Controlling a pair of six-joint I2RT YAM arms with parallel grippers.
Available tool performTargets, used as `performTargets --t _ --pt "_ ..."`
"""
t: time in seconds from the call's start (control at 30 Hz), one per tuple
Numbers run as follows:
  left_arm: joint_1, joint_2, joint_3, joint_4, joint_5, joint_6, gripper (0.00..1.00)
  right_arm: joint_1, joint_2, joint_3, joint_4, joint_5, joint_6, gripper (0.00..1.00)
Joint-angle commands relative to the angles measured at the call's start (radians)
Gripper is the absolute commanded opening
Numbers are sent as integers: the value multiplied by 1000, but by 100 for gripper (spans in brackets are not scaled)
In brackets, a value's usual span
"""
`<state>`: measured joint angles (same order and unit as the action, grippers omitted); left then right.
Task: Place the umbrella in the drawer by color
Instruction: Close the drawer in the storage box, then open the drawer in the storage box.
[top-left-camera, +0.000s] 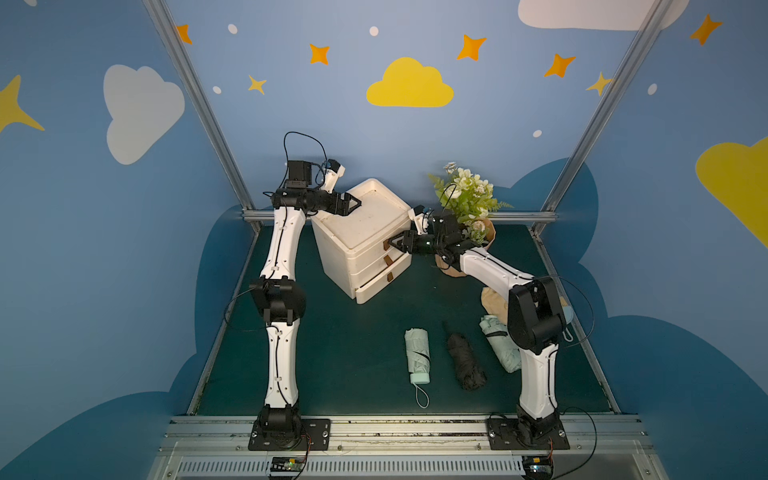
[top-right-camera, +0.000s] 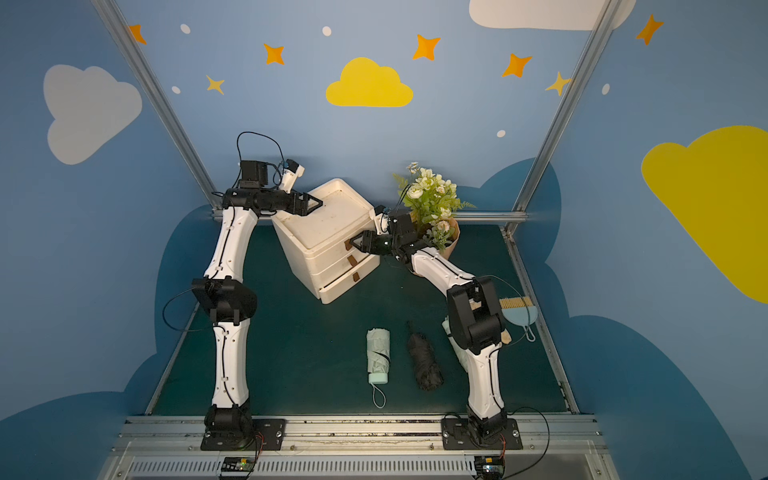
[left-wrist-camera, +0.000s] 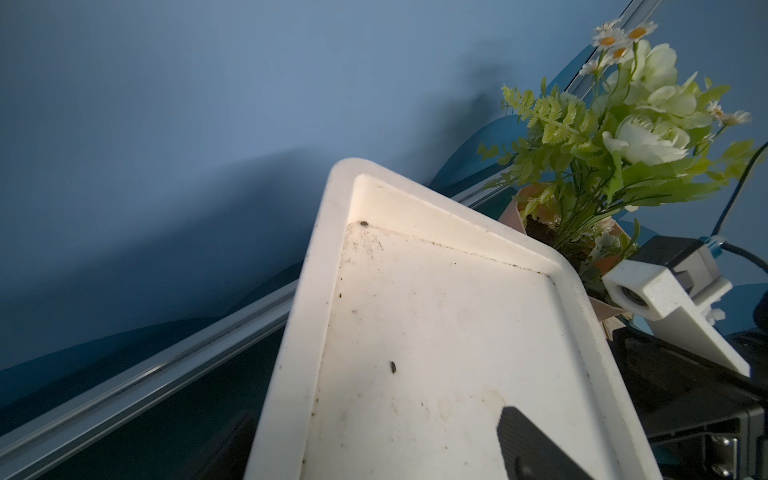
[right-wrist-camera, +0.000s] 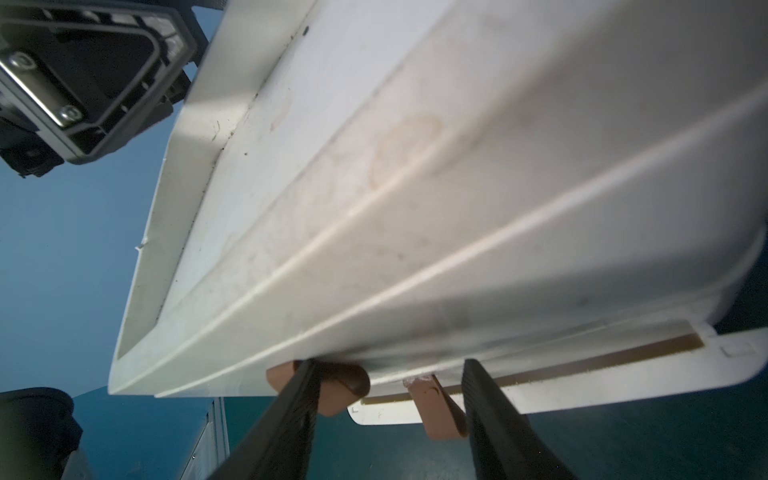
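Three folded umbrellas lie on the counter (top-left-camera: 332, 365) in front of the drawer cabinet (top-left-camera: 361, 232), and none is in a drawer: a mint umbrella (top-left-camera: 417, 355), a black umbrella (top-left-camera: 465, 361) just beside it, and a second mint umbrella (top-left-camera: 500, 347) under the right arm's elbow. In a top view you see most of that last one. In a top view the second mint umbrella (top-right-camera: 456, 351) is only a sliver behind the arm, but there a brush (top-right-camera: 514, 302) appears near the counter's right edge.

Only the right wrist view gives you the right pincer (right-wrist-camera: 390, 370) closely. Its fingers (right-wrist-camera: 299, 399) stand apart and grip nothing, and one finger crosses in front of a brown tab (right-wrist-camera: 345, 382) on the cabinet's front.

The left pincer (top-left-camera: 353, 203) is open and empty above the cabinet's top. In the left wrist view you see only one finger (left-wrist-camera: 532, 444), because the frame cuts off the rest. I cannot tell whether it touches the top. The bouquet (top-left-camera: 467, 195) stands behind the right arm, with its wrapping partly hidden.
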<state>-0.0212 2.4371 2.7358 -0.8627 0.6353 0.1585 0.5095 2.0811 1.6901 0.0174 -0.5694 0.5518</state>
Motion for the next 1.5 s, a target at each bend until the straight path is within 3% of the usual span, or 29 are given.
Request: performTargets --t 0.0,0.13,0.7,0.83,0.93,1.1,1.23,1.47 --pt "-72 38 10 -56 155 -32 92 12 -26 3 35 -31 -6 58" --pt "-82 46 10 -51 177 -33 91 19 -69 -56 66 -29 1 59" --pt "-112 69 10 -45 261 -26 91 114 -81 -35 101 -42 41 59" --pt "-112 71 9 -41 232 -27 91 102 -129 -90 87 -23 17 60" --pt "-109 71 10 -31 202 -35 91 40 -193 -195 129 -45 42 65" --pt "-103 71 9 -4 187 -53 91 -25 -294 -346 107 -68 -40 78" --pt "-100 74 10 2 182 -59 91 -46 -301 -421 120 -90 -33 77" --pt "-100 79 9 4 188 -60 91 -32 -198 -441 220 -83 49 62"
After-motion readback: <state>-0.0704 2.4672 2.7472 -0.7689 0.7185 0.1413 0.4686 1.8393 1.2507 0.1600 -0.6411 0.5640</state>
